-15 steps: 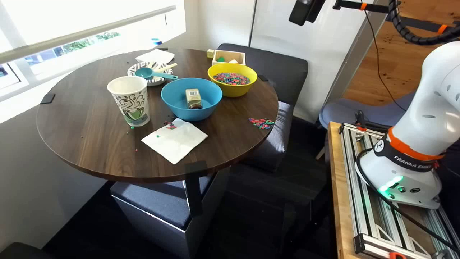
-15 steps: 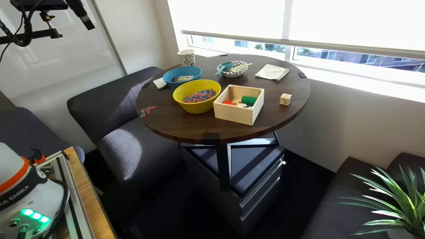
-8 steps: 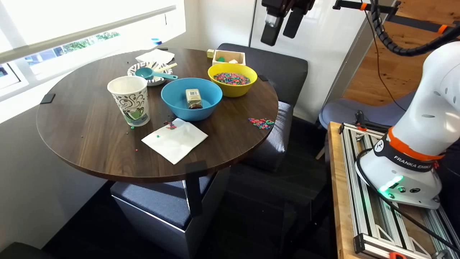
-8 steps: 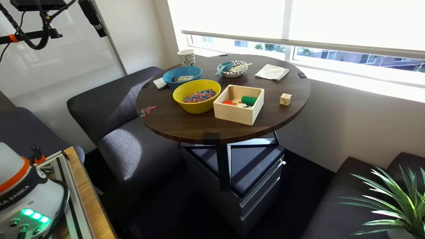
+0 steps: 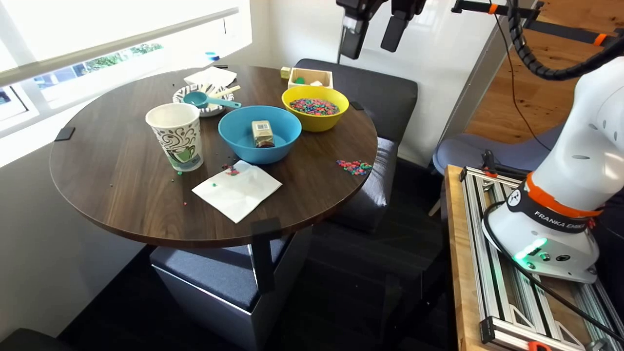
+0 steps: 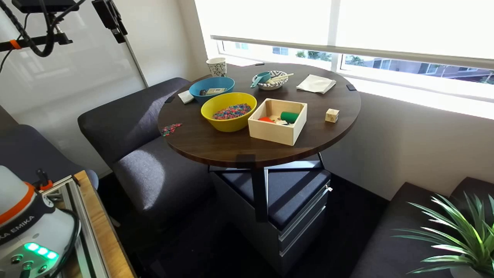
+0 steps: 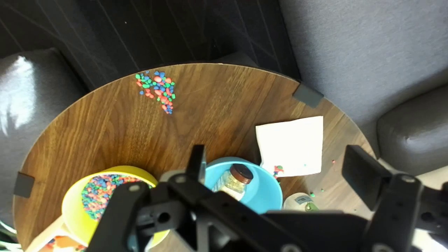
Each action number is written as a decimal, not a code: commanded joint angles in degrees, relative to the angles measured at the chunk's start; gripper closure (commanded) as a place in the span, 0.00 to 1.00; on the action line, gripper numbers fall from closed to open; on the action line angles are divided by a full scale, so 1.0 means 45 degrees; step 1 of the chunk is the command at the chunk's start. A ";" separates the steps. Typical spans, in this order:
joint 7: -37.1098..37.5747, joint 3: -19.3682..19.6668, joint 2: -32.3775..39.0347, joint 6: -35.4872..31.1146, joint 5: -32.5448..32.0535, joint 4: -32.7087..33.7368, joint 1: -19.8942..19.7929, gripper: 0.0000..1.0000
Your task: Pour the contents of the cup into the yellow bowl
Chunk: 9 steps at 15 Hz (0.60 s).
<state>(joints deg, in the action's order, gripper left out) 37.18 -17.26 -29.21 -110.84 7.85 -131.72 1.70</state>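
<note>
I hold my pincer (image 5: pixel 371 48) higher than the yellow bowl (image 5: pixel 318 123), fingers (image 5: pixel 393 34) pointing downward, their tips well apart.

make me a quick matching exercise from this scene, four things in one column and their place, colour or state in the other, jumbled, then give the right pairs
Things
1. paper cup
2. yellow bowl
3. blue bowl
4. end effector

Place, colour or state
A. in the air, open, holding nothing
B. has a lidded jar inside it
C. white, with a swirly printed pattern
D. holds many small coloured pieces

Right pairs
1-C; 2-D; 3-B; 4-A
</note>
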 commanded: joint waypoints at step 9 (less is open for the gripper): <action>1.0002 0.0023 0.7669 -0.1642 -0.3159 0.5723 0.0386 0.00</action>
<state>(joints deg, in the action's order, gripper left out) 71.04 -19.41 -2.94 -117.96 -0.78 -114.21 0.26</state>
